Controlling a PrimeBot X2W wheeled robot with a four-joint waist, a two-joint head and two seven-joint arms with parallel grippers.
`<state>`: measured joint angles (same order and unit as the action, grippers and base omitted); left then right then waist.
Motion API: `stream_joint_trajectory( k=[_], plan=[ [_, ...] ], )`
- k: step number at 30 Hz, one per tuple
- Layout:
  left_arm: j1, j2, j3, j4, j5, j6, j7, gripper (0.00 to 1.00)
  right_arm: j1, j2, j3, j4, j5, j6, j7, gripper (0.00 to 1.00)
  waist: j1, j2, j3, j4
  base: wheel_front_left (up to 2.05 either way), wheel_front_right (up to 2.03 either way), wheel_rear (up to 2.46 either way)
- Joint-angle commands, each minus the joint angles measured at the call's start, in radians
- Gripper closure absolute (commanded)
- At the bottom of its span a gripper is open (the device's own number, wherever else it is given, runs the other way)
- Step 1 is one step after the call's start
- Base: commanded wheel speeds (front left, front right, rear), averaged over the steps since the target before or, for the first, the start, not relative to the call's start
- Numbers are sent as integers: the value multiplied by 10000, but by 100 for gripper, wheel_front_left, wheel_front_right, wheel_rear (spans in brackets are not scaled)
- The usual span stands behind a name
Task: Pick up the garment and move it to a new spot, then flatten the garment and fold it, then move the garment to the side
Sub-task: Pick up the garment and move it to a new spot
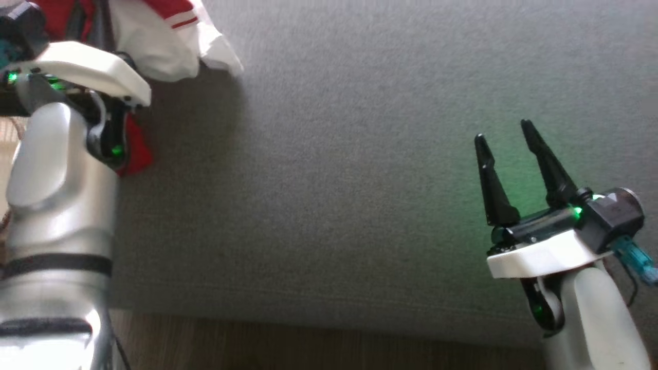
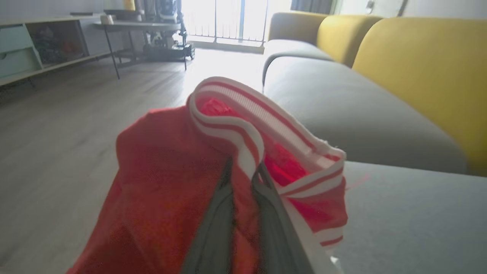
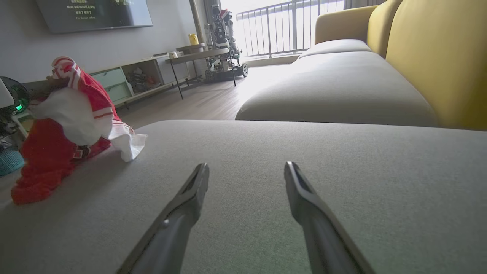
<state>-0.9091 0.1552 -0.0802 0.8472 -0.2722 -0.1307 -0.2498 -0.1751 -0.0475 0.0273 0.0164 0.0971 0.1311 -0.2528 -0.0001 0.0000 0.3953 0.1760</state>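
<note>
The left tool (image 2: 244, 167) is clamped on the red-and-white garment (image 2: 159, 171), holding it bunched up at the left edge of the grey cushion (image 1: 334, 154), where a white corner rests. The right tool (image 1: 503, 132) hovers over the cushion's right side, wide and empty.

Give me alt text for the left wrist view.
The left gripper is shut on a red garment with white-striped trim, bunched over its dark fingers. Behind it lie a grey sofa seat, yellow back cushions and wooden floor.
</note>
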Motion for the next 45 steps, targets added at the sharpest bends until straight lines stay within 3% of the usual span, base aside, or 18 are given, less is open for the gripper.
stream_joint_trajectory(
  k=[1,10,16,20,29,35,39,41,42,43,44,45],
  plan=[
    [124,509,-36,-913,-190,4,-115,100,39,-28,340,-218,169,-4,-90,0,1,0,-594,-275,0,0,0],
    [1396,649,-1098,-4723,-1319,2,544,100,542,-28,466,-71,897,-4,-90,0,1,0,-2008,-1415,0,0,0],
    [1875,265,-1449,-6920,-1591,230,1484,100,582,-28,544,-277,1151,-4,-90,0,1,0,-2210,-2499,0,0,0],
    [1913,-56,-1796,-7646,-1653,449,2117,100,485,-28,565,-465,1292,-4,-90,0,1,0,-2119,-3283,0,0,0],
    [2226,-442,-3140,-6728,-1201,586,3070,100,277,-28,465,-761,1756,-4,-90,0,1,0,-1098,-4904,0,0,0],
    [2101,-334,-3703,-4783,-446,688,2604,100,46,-28,570,-939,2064,-4,-90,0,1,0,-226,-5828,0,0,0],
    [1956,-392,-3863,-3988,-218,766,2195,100,-6,-28,471,-1003,2187,-4,-90,0,1,0,78,-6080,0,0,0],
    [1854,-455,-3910,-3605,-163,802,1902,80,0,-28,433,-1038,2239,-4,-90,0,1,0,177,-6144,0,0,0],
    [1814,-511,-3901,-3468,-194,823,1741,58,19,-28,415,-1049,2244,-4,-90,0,1,0,195,-6140,0,0,0],
    [1769,-564,-3906,-3363,-210,849,1591,15,43,-28,394,-1054,2242,-4,-90,0,1,0,198,-6116,0,0,0],
    [1734,-611,-3955,-3256,-212,844,1501,0,74,-28,366,-1047,2234,-4,-90,0,1,0,177,-6058,0,0,0],
    [1702,-662,-3986,-3201,-238,840,1371,0,96,-28,350,-1030,2214,-4,-90,0,1,0,135,-5977,0,0,0]
  ],
)
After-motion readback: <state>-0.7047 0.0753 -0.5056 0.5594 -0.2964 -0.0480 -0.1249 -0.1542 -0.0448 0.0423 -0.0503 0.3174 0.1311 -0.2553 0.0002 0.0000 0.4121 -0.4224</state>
